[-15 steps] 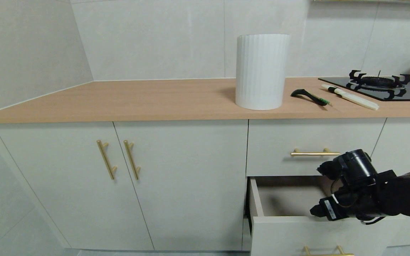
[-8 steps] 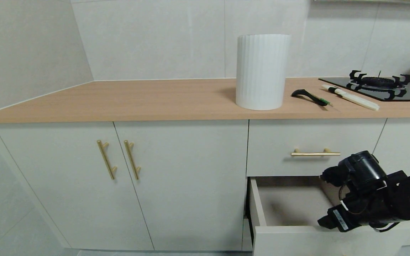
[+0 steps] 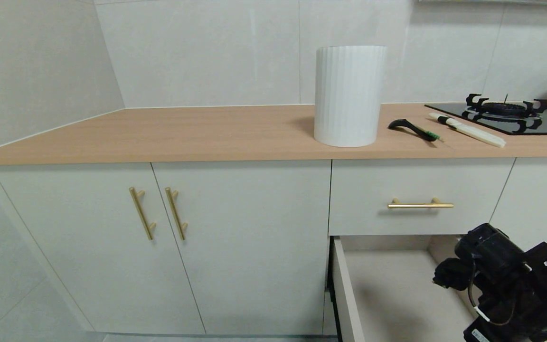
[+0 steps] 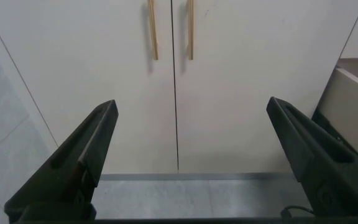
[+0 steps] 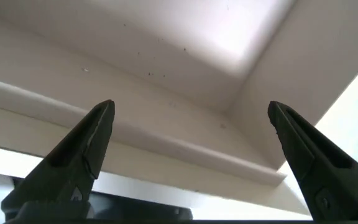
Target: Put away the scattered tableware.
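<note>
Drawer [image 3: 348,297] slid further out, right gripper [image 5: 190,109] drawn back | wide, empty; left gripper [image 4: 191,106] wide too | knife [image 3: 473,131] light, stiff: take handle

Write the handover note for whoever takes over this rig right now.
Left gripper: fingers open, empty, held low facing the double cabinet doors.
Right gripper: fingers open, empty, at the lower drawer.
Things: the black-handled utensil and the white knife lie on the counter, to the right of the white ribbed cylinder, beside the stove.
Done: the lower drawer stands open.
Left: pick up both pieces, lay them in the drawer and shut it.
</note>
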